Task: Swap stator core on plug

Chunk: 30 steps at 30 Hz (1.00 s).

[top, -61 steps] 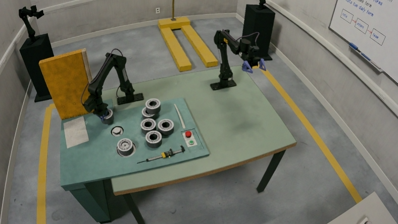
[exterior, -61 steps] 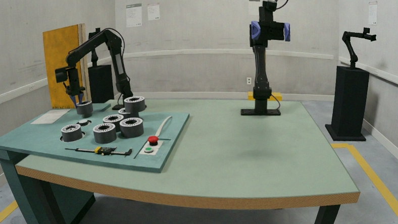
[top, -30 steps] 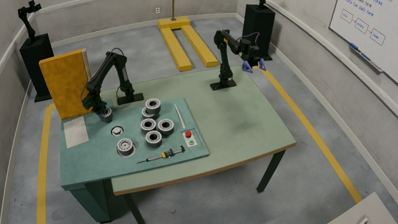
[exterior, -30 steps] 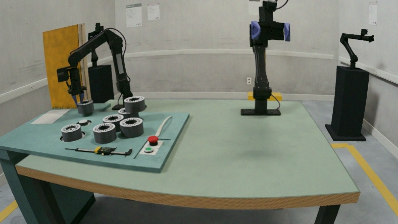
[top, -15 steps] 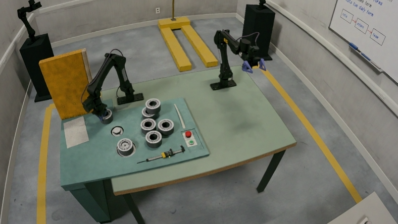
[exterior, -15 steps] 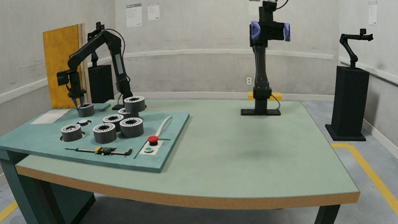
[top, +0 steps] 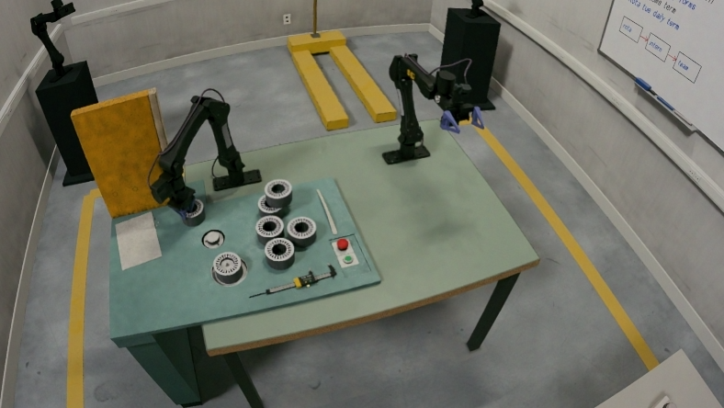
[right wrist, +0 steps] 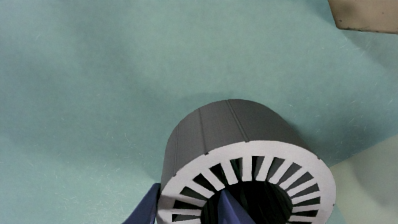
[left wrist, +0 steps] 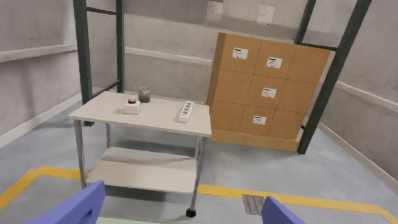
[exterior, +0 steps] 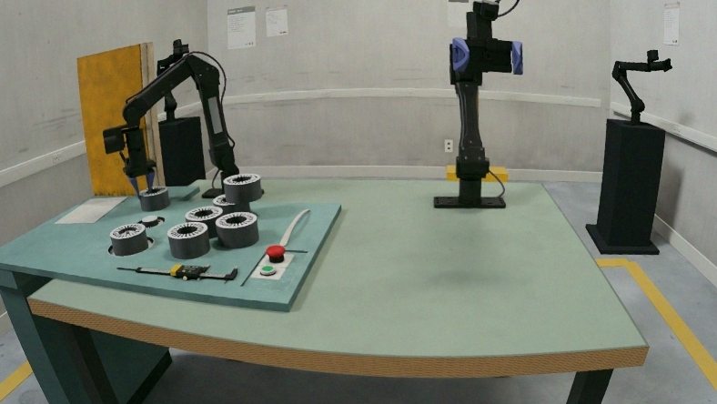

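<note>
Top view: Down on the slab with the unplugged stator core, or very nearly

Looks like the end of the first step: set the stator core (top: 194,214) (exterior: 154,199) (right wrist: 240,120) upright on the slab (top: 166,303) (exterior: 60,256) (right wrist: 75,90), close beside its bare plug (top: 213,238) (exterior: 149,219). Around that core's wall with the right claw (top: 188,209) (exterior: 143,187) (right wrist: 190,193), one fingertip outside and one over the bore; partly open, apparently released. Wide open and holding nothing with the left claw (top: 463,120) (exterior: 487,56) (left wrist: 186,196), high and away from the parts.

Next, probably: rise straight up without tipping the core, then pick from the loose stator cores (top: 279,253) (exterior: 187,240) and lower one squarely over the bare plug. Best to leave the sunk stator core (top: 227,271) (exterior: 128,239) alone.

On the teal slab, also a digital caliper (top: 303,280) (exterior: 190,271) and a red push button (top: 342,243) (exterior: 275,251); beneath, a pale green desk (top: 430,202) (exterior: 426,280). Around, grey walls, yellow floor lines and a whiteboard (top: 673,30).
</note>
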### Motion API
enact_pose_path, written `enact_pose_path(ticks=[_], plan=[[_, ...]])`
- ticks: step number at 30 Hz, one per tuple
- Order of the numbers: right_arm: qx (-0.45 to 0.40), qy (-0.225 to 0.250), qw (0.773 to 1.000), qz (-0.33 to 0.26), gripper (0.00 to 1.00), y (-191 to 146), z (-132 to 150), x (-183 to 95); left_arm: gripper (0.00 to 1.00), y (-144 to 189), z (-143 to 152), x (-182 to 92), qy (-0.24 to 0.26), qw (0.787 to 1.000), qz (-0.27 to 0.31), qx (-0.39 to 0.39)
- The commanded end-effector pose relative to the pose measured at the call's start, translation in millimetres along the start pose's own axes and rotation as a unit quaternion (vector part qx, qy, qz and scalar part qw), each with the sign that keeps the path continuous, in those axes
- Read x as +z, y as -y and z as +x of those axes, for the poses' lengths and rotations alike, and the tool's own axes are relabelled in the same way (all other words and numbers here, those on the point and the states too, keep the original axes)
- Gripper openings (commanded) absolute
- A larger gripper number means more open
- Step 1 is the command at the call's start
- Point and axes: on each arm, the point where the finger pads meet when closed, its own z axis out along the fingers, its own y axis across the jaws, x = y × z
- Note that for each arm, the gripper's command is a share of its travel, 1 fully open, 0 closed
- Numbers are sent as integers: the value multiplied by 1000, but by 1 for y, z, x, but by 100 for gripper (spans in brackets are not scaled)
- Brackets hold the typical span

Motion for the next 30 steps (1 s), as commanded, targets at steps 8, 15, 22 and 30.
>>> enact_pose_path(ticks=[8,15,22,30], plan=[[-3,12,1000,-24,38,-6,-4,-37,100,0,-13,-9,16,1000,-2,3],[-3,12,1000,-27,38,-6,-3,-55,100,0,-13,-9,16,1000,-2,3],[-3,12,999,-31,38,-6,-2,-70,100,0,-13,-9,16,1000,-2,3],[-3,12,1000,-27,38,-7,-1,-80,100,0,-13,-9,16,1000,-2,3]])
